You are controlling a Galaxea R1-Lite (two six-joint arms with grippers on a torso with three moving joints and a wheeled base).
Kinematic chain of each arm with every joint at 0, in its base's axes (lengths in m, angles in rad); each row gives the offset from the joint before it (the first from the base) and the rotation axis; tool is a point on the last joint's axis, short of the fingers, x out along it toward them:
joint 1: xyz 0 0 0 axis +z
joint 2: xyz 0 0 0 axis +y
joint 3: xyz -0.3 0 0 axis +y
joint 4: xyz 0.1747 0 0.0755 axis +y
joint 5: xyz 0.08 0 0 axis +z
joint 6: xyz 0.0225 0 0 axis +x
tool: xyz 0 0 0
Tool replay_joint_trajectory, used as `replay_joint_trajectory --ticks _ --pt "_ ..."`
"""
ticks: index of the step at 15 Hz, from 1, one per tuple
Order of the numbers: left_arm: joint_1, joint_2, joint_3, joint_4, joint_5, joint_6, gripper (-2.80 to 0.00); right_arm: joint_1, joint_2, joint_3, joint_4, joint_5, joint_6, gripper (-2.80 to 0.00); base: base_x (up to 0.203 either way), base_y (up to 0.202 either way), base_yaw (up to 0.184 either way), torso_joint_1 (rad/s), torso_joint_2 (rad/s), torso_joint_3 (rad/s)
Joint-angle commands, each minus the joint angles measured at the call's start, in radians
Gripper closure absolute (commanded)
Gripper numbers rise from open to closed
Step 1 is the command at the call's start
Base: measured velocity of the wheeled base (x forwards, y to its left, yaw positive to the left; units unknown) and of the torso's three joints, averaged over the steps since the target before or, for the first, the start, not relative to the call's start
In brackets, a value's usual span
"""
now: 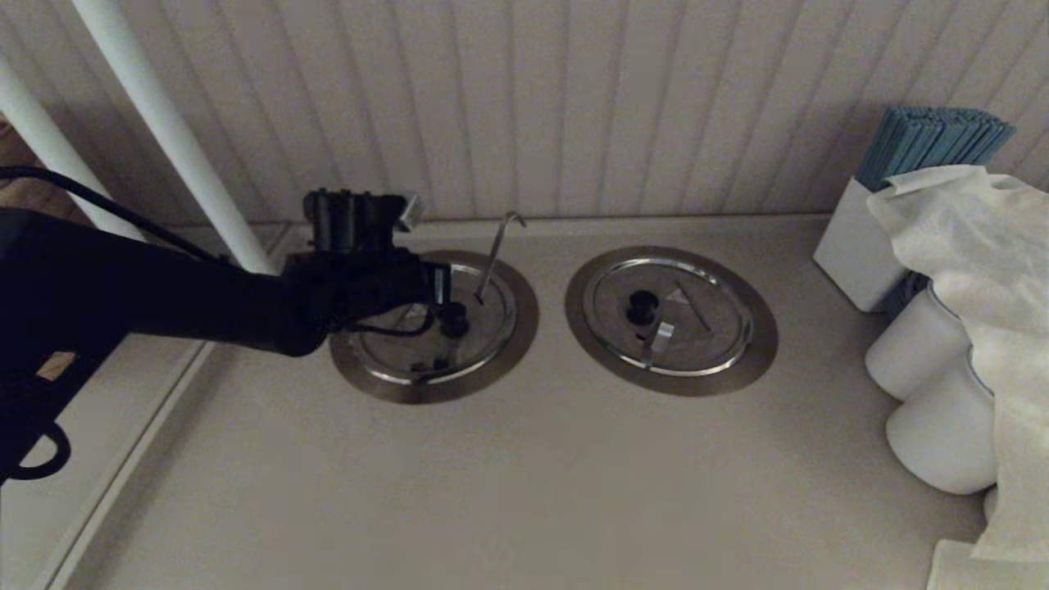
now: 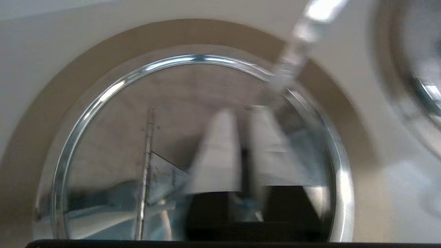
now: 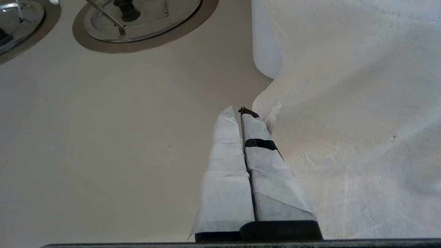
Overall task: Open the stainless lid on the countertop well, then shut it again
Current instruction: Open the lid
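Left gripper (image 1: 447,299) just beside black knob (image 1: 453,318) of closed stainless lid (image 1: 483,315); fingers nearly together, gripping nothing discernible. Next, judged: seize knob, lift.

The head view is dim and brownish, grainy, with soft shadow under the black left arm (image 1: 164,303) where it crosses the round flat stainless lid (image 1: 483,328). Faint highlights run along that lid's rim. The left wrist view is brighter but smeared: the pale wrapped fingers (image 2: 220,155) and the thin hooked steel rod (image 2: 299,44) above the lid are blurred, and glare streaks ring the lid's edge (image 2: 113,89). The right wrist view is evenly lit and sharp, with the white woven cloth (image 3: 361,103) nearly washed out.
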Motion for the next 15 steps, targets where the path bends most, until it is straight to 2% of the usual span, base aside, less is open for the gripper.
replay_joint_trajectory --ticks 1,9,10,12,13,14,15 --pt "-0.004 0.057 -0.026 -0.004 0.023 -0.001 -2.8 0.0 0.001 0.0 0.0 -0.001 0.001 0.0 0.0 0.0 0.0 0.0 0.0 0.0" --pt "-0.023 0.056 -0.006 -0.006 0.031 0.0 -2.8 0.0 0.0 0.0 0.0 -0.001 0.001 0.0 0.0 0.0 0.0 0.0 0.0 0.0" --pt "-0.027 0.038 0.036 -0.008 0.049 0.0 -2.8 0.0 0.001 0.0 0.0 -0.001 0.001 0.0 0.0 0.0 0.0 0.0 0.0 0.0" --pt "-0.028 0.004 0.103 -0.076 0.145 -0.008 -2.8 0.0 0.001 0.0 0.0 -0.001 0.001 0.0 0.0 0.0 0.0 0.0 0.0 0.0" --pt "-0.029 0.004 0.113 -0.097 0.157 -0.012 -2.8 0.0 0.001 0.0 0.0 -0.001 0.001 0.0 0.0 0.0 0.0 0.0 0.0 0.0" --pt "-0.029 0.014 0.144 -0.178 0.167 -0.018 -2.8 0.0 0.001 0.0 0.0 -0.001 0.001 0.0 0.0 0.0 0.0 0.0 0.0 0.0" --pt "-0.03 0.023 0.161 -0.214 0.177 -0.024 -2.8 0.0 0.001 0.0 0.0 -0.001 0.001 0.0 0.0 0.0 0.0 0.0 0.0 0.0"
